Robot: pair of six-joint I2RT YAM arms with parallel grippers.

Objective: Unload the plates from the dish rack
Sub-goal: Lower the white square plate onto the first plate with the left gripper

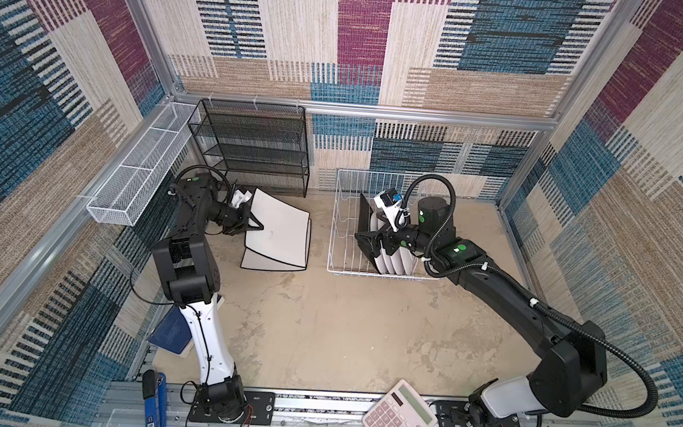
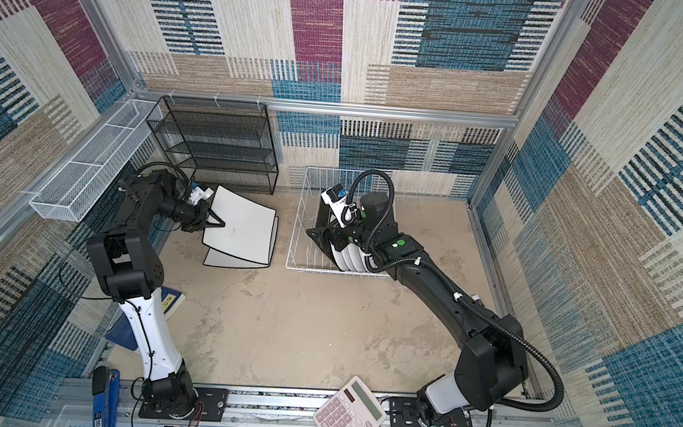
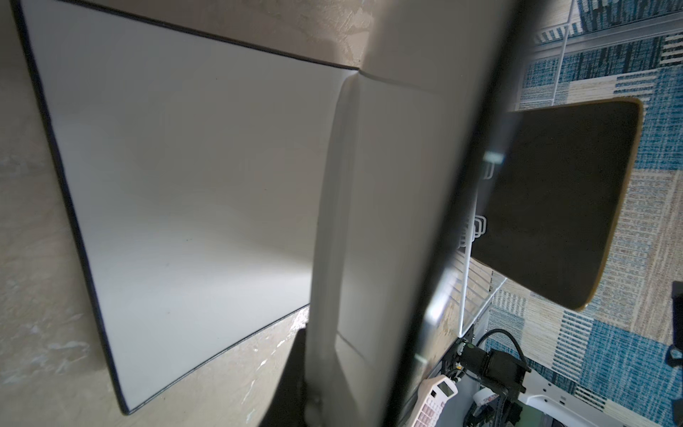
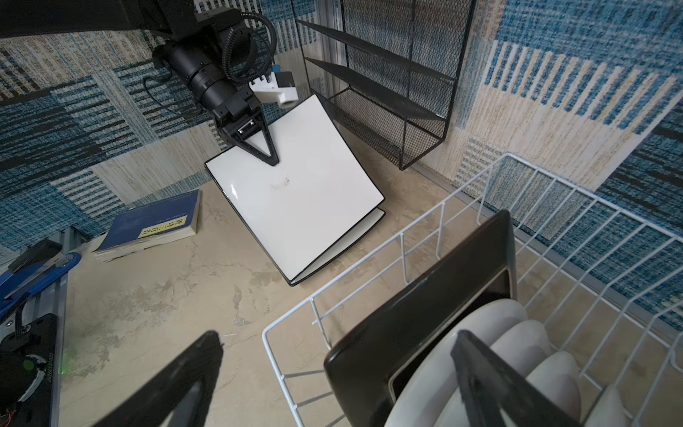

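My left gripper (image 1: 261, 229) is shut on the rim of a large white plate (image 1: 282, 226) and holds it tilted over a second white plate (image 1: 261, 263) that lies flat on the table. The right wrist view shows this pinch (image 4: 273, 161) on the held plate (image 4: 314, 192). In the white wire dish rack (image 1: 333, 222) a black square plate (image 1: 364, 208) stands upright, with several round white plates (image 1: 394, 264) behind it. My right gripper (image 4: 334, 340) is open and is held above the plates in the rack.
A black mesh shelf (image 1: 253, 149) stands at the back wall, with a long white mesh basket (image 1: 138, 177) on the left wall. A blue book (image 1: 172, 330) lies by the left arm. A pink calculator (image 1: 399, 415) and a blue tool (image 1: 154, 400) rest at the front rail.
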